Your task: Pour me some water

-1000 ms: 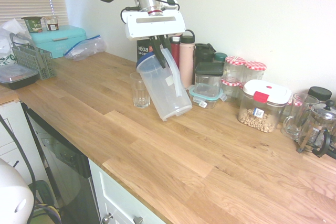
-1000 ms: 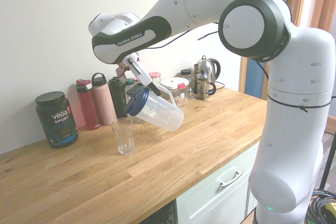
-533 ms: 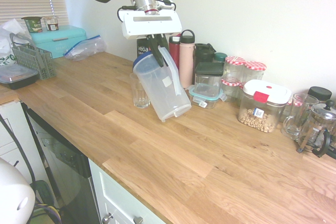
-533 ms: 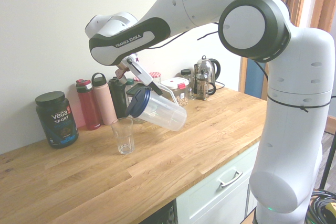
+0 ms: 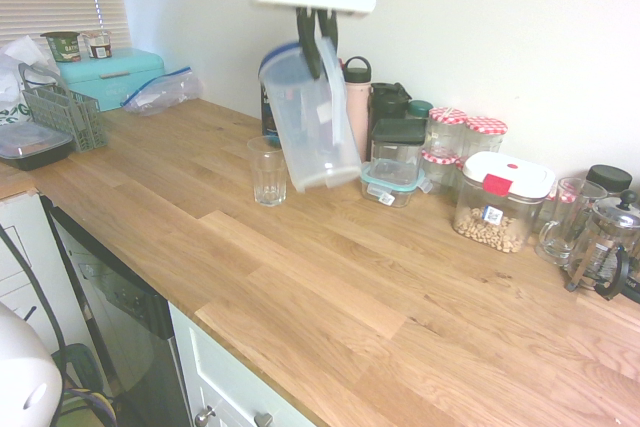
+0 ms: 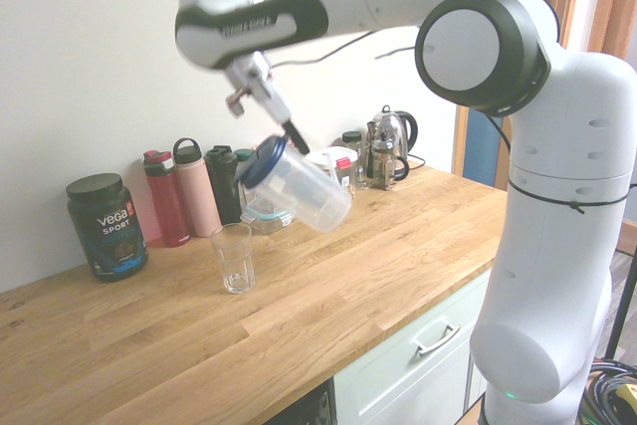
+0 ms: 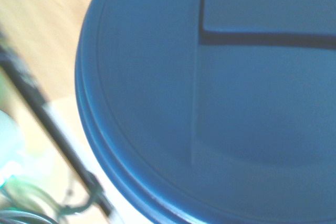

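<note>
A clear plastic pitcher [image 5: 310,122] with a blue lid hangs in the air above the wooden counter, tilted, with my gripper [image 5: 318,39] shut on its handle. In the second exterior view the pitcher [image 6: 299,191] leans with its lid to the left and my gripper [image 6: 291,134] holds it from above. A small empty drinking glass [image 5: 267,171] stands upright on the counter just left of and below the pitcher; the second exterior view shows the glass [image 6: 234,258] too. The blue lid [image 7: 210,103] fills the wrist view. No water is visible in the pitcher.
Bottles [image 5: 356,107], lidded jars [image 5: 445,142], a white-lidded container of nuts [image 5: 500,202] and a French press [image 5: 605,242] line the wall. A black protein tub [image 6: 106,226] stands left of the bottles. A teal bread box [image 5: 110,77] and a dish rack [image 5: 62,112] sit far left.
The arm has lifted the pitcher well up off the counter and turned it more upright. The glass has not moved.
</note>
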